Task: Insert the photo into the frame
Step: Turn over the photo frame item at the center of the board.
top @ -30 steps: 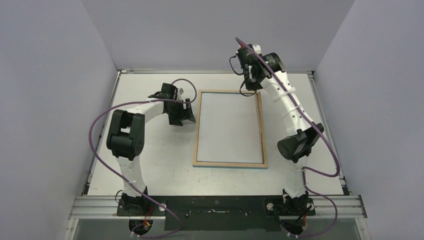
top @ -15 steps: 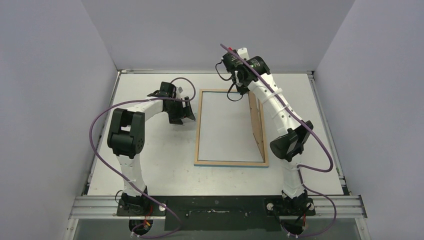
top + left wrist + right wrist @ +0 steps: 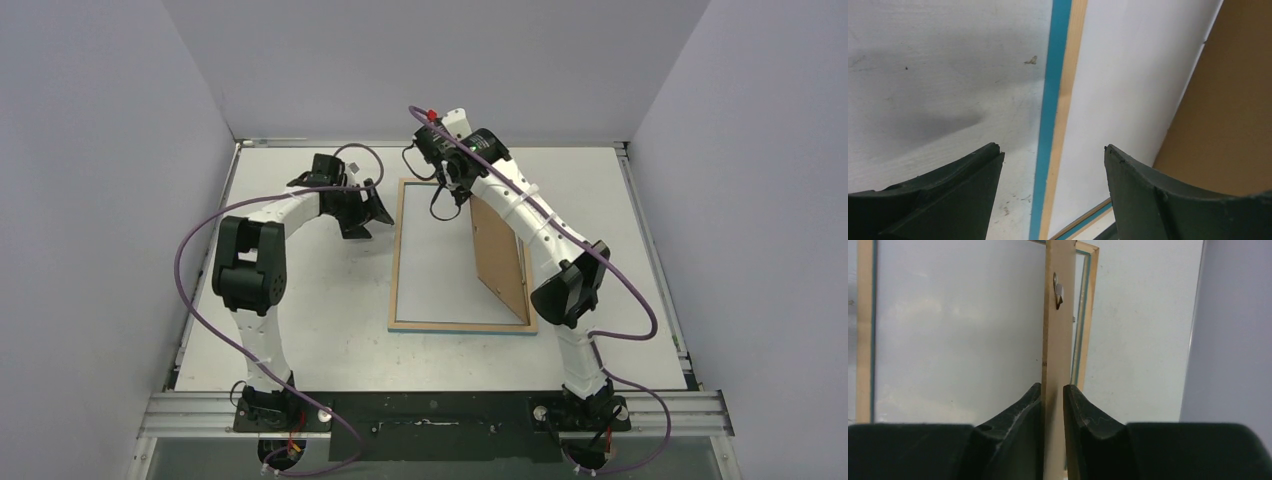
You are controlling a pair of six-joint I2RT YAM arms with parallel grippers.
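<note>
White table (image 3: pixel 300 330) holds the frame (image 3: pixel 397 262) flat, long axis running near to far; right gripper (image 3: pixel 1053 390) clamps the tilted backing board (image 3: pixel 498 258); left gripper (image 3: pixel 1052 148) spread wide, empty.

Left arm (image 3: pixel 262 262) is rising from the near edge of the tabletop (image 3: pixel 300 330), elbow bent high on the left side, forearm reaching toward the middle of the far edge. Left gripper (image 3: pixel 366 211) is pointing down, jaws spread wide, holding nothing. Right arm (image 3: pixel 520 212) is rising from the near edge on the right, elbow mid-right, forearm stretching to the far-edge centre. Right gripper (image 3: pixel 1053 390) is pinching the thin edge of the backing board (image 3: pixel 1058 340), fingers (image 3: pixel 1024 407) pressing both its faces.
</note>
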